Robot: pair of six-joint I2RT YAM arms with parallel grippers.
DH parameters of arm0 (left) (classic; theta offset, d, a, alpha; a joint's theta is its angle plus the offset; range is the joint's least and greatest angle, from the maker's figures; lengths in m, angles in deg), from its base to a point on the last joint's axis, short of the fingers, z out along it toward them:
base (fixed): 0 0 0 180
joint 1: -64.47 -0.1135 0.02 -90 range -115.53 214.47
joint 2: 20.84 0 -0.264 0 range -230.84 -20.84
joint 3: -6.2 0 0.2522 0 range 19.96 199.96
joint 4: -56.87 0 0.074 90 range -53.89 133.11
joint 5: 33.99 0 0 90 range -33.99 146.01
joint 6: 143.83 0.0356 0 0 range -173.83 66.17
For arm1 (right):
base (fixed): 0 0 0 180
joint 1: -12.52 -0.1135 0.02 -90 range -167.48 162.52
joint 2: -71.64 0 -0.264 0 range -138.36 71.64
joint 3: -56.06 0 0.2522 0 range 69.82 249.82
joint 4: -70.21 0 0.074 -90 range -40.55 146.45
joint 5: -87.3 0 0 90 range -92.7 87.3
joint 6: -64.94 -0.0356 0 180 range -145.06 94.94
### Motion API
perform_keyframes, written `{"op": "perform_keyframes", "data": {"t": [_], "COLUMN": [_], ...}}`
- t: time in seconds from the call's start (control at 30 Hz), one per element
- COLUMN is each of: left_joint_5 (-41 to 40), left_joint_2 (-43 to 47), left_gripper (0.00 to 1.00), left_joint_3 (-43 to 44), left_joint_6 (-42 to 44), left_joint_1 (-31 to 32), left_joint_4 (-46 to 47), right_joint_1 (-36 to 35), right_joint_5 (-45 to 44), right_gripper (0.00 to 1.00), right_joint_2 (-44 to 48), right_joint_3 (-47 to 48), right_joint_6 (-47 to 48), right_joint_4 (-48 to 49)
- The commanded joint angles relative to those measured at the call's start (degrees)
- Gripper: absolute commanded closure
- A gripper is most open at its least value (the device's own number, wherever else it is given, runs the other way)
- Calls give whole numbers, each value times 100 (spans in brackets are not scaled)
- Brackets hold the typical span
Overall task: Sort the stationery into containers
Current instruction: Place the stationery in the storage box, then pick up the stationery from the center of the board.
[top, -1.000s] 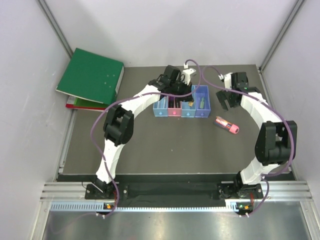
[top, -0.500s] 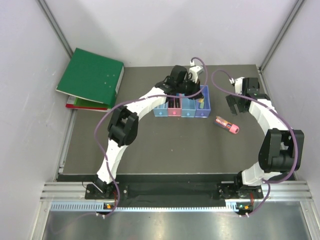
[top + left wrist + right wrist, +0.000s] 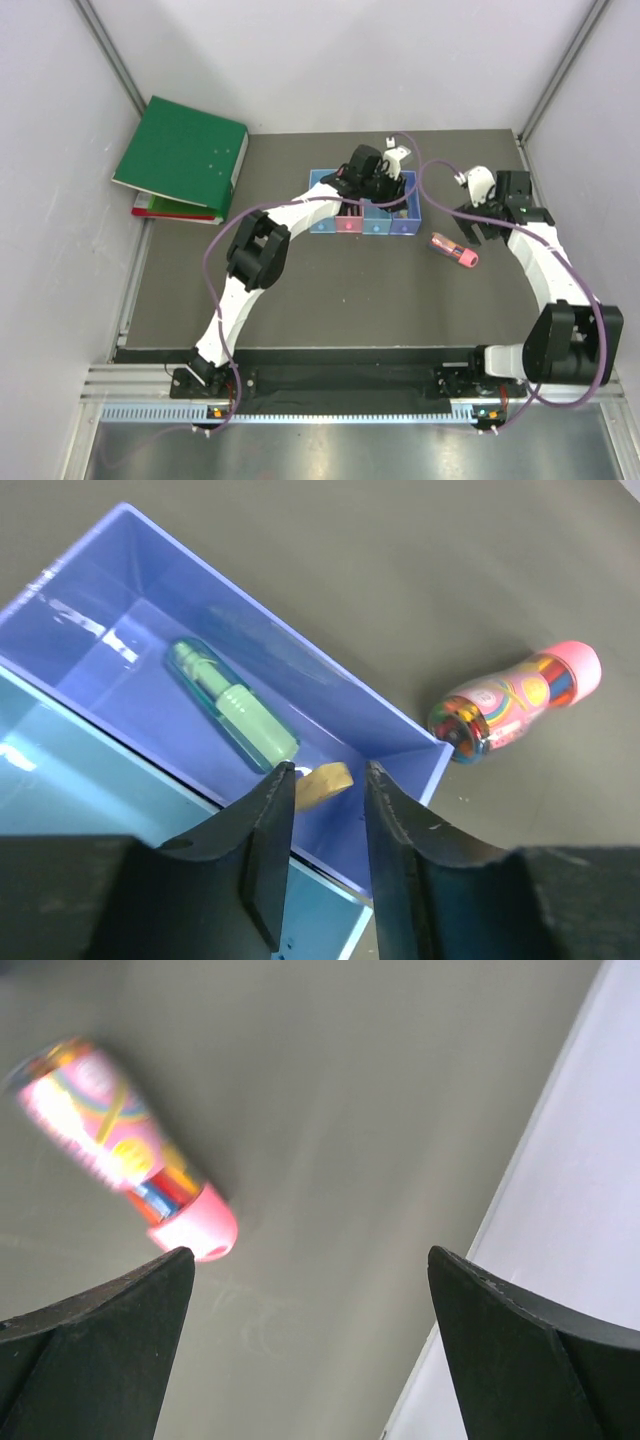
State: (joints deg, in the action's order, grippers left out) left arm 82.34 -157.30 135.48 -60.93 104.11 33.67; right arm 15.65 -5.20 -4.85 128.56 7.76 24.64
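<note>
Operator: Location of the outstanding item?

Technician: The chunky pink-red tube (image 3: pixel 453 250), printed plastic with a rounded pink cap, lies on its side on the dark grey table (image 3: pixel 350 290). It is outside the joined row of four translucent plastic bins (image 3: pixel 322 222), near the purple end bin (image 3: pixel 120 590). The right gripper (image 3: pixel 308 1260) hangs above it with fingers spread wide and nothing between them. In the right wrist view the tube is blurred, and its cap end shows just beside one fingertip.

Operator: Left gripper?

Technician: The left gripper (image 3: pixel 326 768) is over the purple end bin, jaws narrowly parted. A tiny orange piece (image 3: pixel 332 783) shows in the gap. Bin floor is visible between it and one finger, so it is judged released, not pinched. A small green piece (image 3: pixel 232 705) lies on the same bin floor.

Operator: Handling properties of the tube?

Technician: Judged light, rigid and glossy. The round body will likely roll if nudged from one side, and the smooth shell may slip under a weak pinch. Take hold across the thick middle of the barrel, fingers square to its long axis. Avoid the narrower cap end, where the pads could slide off.
</note>
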Motion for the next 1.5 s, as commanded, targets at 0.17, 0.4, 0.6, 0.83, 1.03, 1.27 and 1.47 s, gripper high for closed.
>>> {"op": "perform_keyframes", "data": {"t": [0.17,0.4,0.6,0.83,1.03,1.27,1.47], "left_joint_5": [-277,-505,-839,-1481,-1745,-1815,-1938], "left_joint_2": [146,935,2094,3283,4065,4365,4453], "left_gripper": [39,6,1,1,1,1,1], "left_joint_3": [322,173,-890,-1980,-2560,-2676,-2728], "left_joint_6": [279,621,1350,1772,2019,2142,2352], "left_joint_1": [-17,-79,-246,-720,-914,-967,-975], "left_joint_4": [240,-392,-1182,-1868,-2133,-2326,-2467], "right_joint_1": [64,64,64,64,64,56,29], "right_joint_5": [935,1313,1445,1331,1314,1296,1208], "right_gripper": [0,0,0,1,13,40,83], "right_joint_2": [460,187,-234,-858,-1307,-1693,-1782], "right_joint_3": [-372,-662,-768,-662,-530,-434,-424], "right_joint_6": [778,1287,1683,1974,2176,2325,2448], "right_joint_4": [-484,-457,-203,87,202,333,421]}}
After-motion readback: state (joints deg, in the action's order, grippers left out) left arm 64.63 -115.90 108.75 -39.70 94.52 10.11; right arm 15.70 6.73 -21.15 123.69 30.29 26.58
